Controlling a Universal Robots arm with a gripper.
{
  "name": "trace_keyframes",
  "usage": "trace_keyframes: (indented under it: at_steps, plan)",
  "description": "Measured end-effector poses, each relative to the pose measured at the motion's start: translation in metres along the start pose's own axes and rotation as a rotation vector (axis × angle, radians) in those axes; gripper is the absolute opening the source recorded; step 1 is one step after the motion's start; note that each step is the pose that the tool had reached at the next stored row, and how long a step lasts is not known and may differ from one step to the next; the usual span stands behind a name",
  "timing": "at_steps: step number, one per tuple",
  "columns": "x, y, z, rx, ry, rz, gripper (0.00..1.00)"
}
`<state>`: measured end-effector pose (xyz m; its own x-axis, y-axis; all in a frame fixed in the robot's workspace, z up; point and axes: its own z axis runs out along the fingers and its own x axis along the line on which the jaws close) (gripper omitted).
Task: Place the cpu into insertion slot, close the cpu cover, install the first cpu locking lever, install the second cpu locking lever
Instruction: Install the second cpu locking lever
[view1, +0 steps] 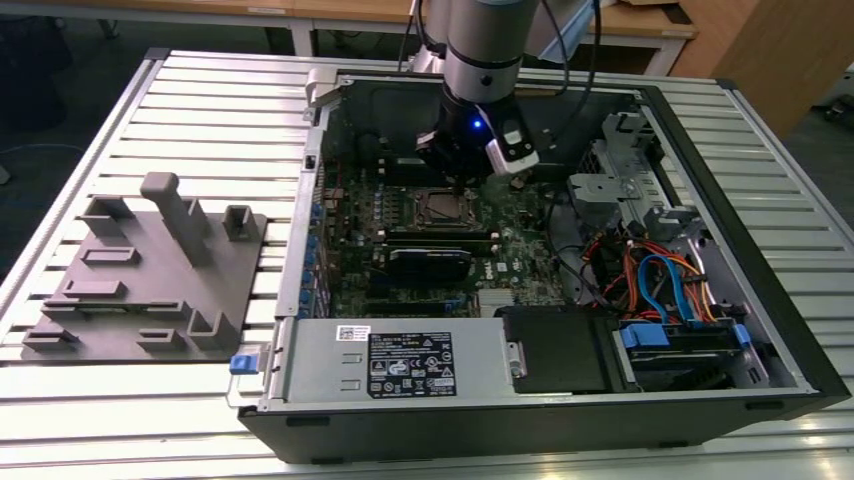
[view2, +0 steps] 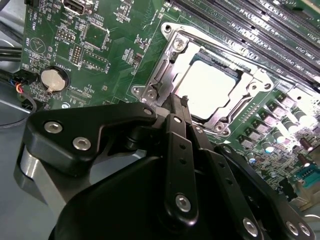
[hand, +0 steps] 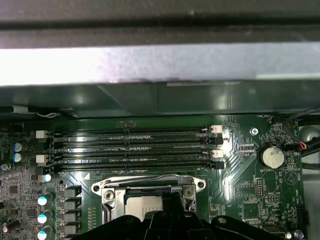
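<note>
The gripper (view2: 177, 102) covers the near edge of the cpu cover (view2: 165, 67) in the second wrist view; its black linkage runs off the frame. In the first wrist view it hides much of the cpu (hand: 142, 206).

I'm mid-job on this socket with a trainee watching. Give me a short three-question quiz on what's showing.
1. True or false: the cpu lies out on the grey tray beside the case.
2. The claw has its tip nearest to: A the cpu cover, B the coin battery, C the blue cables.
3. Is the cpu cover raised or down?
Key: 1 false; 2 A; 3 down.
</note>
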<state>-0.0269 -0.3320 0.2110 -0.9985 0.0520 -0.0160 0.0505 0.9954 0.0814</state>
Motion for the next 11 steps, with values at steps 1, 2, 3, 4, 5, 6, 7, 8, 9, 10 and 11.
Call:
trace_keyframes:
  at_steps: [1, 2, 3, 4, 5, 6, 7, 8, 9, 10, 11]
  plan:
    - [0.0, -0.0001, 0.0, 0.0002, 0.0, 0.0, 0.1]
    - [0.0, -0.0002, -0.0001, 0.0002, 0.0, 0.0, 0.1]
    - [0.0, -0.0002, -0.0001, 0.0001, 0.0, 0.0, 0.1]
    - [0.0, -0.0002, -0.0001, 0.0002, 0.0001, 0.0, 0.1]
    - [0.0, -0.0002, -0.0001, 0.0001, 0.0001, 0.0, 0.1]
    - [0.0, -0.0003, -0.0001, 0.0002, 0.0001, 0.0, 0.1]
    - [0.0, -0.0003, -0.0001, 0.0001, 0.0001, 0.0, 0.1]
    - [0.0, -0.0003, -0.0001, 0.0002, 0.0001, 0.0, 0.1]
    - [0.0, -0.0003, -0.0001, 0.0001, 0.0001, 0.0, 0.1]
    - [0.0, -0.0003, -0.0001, 0.0001, 0.0001, 0.0, 0.1]
    - [0.0, -0.0003, -0.0001, 0.0002, 0.0001, 0.0, 0.1]
